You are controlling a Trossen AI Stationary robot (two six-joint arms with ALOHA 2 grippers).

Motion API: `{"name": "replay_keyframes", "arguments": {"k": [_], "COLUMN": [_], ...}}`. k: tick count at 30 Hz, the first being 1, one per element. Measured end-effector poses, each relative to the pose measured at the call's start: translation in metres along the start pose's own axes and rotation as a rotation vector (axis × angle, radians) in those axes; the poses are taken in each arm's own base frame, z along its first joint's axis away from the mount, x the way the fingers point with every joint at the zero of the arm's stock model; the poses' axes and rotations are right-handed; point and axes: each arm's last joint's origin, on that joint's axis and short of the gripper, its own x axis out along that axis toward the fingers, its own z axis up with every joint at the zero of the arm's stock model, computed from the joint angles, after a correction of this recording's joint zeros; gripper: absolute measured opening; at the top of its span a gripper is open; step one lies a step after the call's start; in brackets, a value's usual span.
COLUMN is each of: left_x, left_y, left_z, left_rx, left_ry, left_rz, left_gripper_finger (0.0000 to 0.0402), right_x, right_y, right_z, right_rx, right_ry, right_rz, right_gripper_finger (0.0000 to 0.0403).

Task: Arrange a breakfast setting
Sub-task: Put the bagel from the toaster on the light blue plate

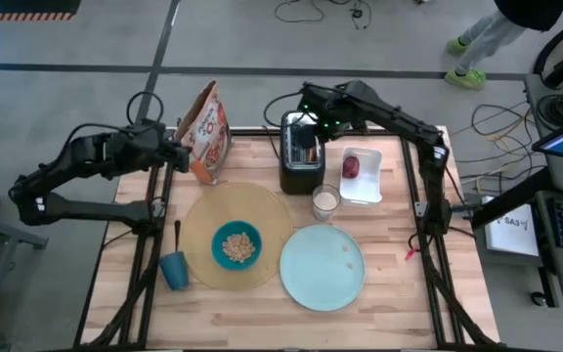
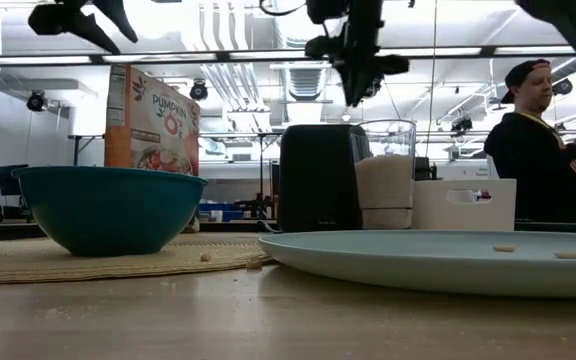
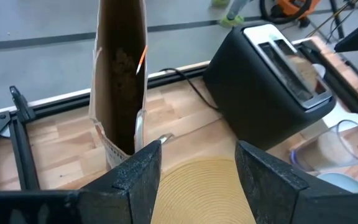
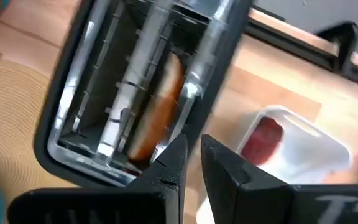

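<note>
Right claw: the right claw (image 4: 192,163) hangs over the black toaster (image 1: 300,152) at the back of the tabletop (image 1: 399,284), fingers nearly closed with only a thin gap, holding nothing.
Bread: the round bread (image 4: 160,106) stands in one toaster slot, directly beneath those fingers and not yet gripped.
Left claw: the left claw (image 3: 197,174) waits half open and empty near the cereal box (image 1: 206,132), at the back left.
Setting so far: the teal bowl (image 1: 236,244), with cereal in it, sits on the round tan placemat (image 1: 203,210); the large pale-blue plate (image 1: 322,267) lies bare just beside it; the dark blue cup (image 1: 174,271) and black spoon (image 1: 177,235) rest at the mat's left edge.
Fruit: the dark red fruit (image 1: 351,166) lies in a white tray (image 1: 368,191) right of the toaster, with a glass of milk (image 1: 324,202) in front.
Risks: with fingers this close together, a descent would likely jam on the bread's top or the slot wires instead of straddling it. A slanted lift could snag the bread and drag the toaster toward the glass.
</note>
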Motion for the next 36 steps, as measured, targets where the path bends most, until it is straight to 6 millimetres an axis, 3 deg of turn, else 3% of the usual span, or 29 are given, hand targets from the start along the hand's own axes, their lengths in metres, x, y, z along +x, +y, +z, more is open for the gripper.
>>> {"name": "replay_keyframes", "arguments": {"k": [9,18,22,28,36], "left_x": [0.003,0.001,0.001,0.001,0.001], "left_y": [0.001,0.002,0.002,0.003,0.003], "left_z": [-0.003,-0.003,-0.003,-0.003,-0.003], "left_rx": [0.006,0.025,0.025,0.026,0.027], "left_ry": [0.007,-0.003,-0.005,-0.005,-0.003], "left_rz": [0.006,0.007,0.006,0.007,0.009], "left_gripper_finger": [0.0187,0.0187,0.0187,0.0187,0.0187], "right_x": [0.020,0.040,0.040,0.040,0.055], "right_y": [0.013,0.022,0.022,0.022,0.025], "right_z": [0.009,0.014,0.014,0.014,0.009], "right_rx": [-0.025,-0.042,-0.019,-0.010,-0.017], "right_ry": [0.003,0.005,-0.004,-0.013,0.014], "right_rz": [0.021,0.009,0.002,-0.011,-0.035], "right_gripper_finger": [0.0046,0.0135,0.0151,0.0122,0.0062]}}
